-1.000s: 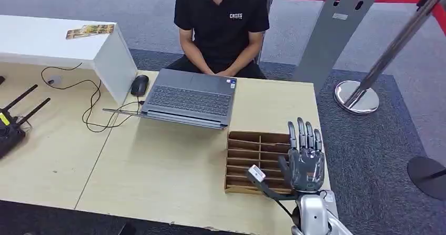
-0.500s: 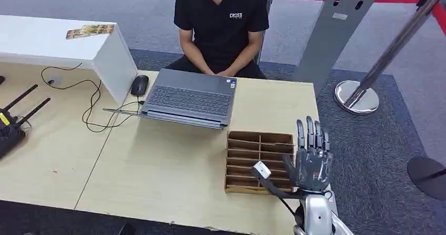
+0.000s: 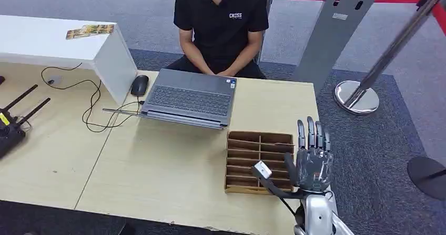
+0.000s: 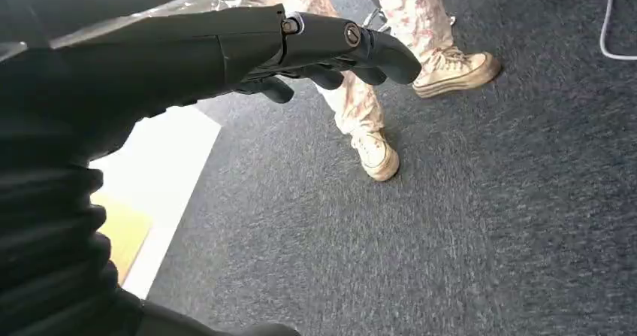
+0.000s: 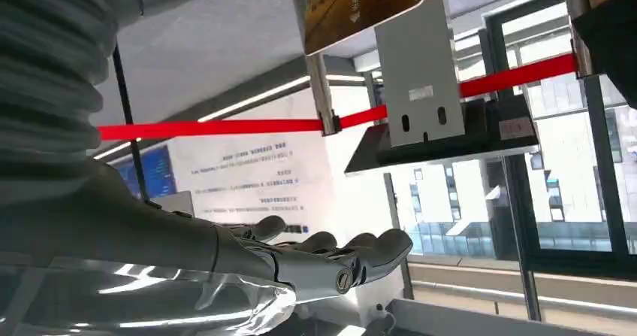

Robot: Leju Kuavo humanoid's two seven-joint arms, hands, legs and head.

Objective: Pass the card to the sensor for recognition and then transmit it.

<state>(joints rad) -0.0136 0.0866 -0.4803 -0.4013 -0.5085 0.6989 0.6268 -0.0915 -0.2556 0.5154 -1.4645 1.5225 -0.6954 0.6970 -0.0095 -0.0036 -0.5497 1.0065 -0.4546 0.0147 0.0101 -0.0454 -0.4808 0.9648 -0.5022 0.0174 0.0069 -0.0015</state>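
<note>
A printed card point(image 3: 89, 31) lies flat on top of the white box point(image 3: 113, 61) at the table's far left. My right hand point(image 3: 313, 161) is raised upright over the right end of the wooden slotted tray point(image 3: 252, 140), close to another printed card that stands in the tray. Its fingers are straight and spread, and it holds nothing. In the right wrist view the same hand point(image 5: 315, 261) shows with fingers stretched out and bare. My left hand point(image 4: 300, 43) hangs over the grey carpet with fingers loosely extended and nothing in them.
A person in a black shirt point(image 3: 221, 19) sits behind an open laptop point(image 3: 189, 98), with a mouse point(image 3: 139, 85) and cables beside it. A black antenna device point(image 3: 10, 124) sits at the left edge. A stanchion base point(image 3: 356, 97) stands right of the table. A person's shoes point(image 4: 375, 155) are near my left hand.
My right hand has drifted slightly to the right, toward the tray's right end, and stays spread and bare. Everything on the table is unchanged.
</note>
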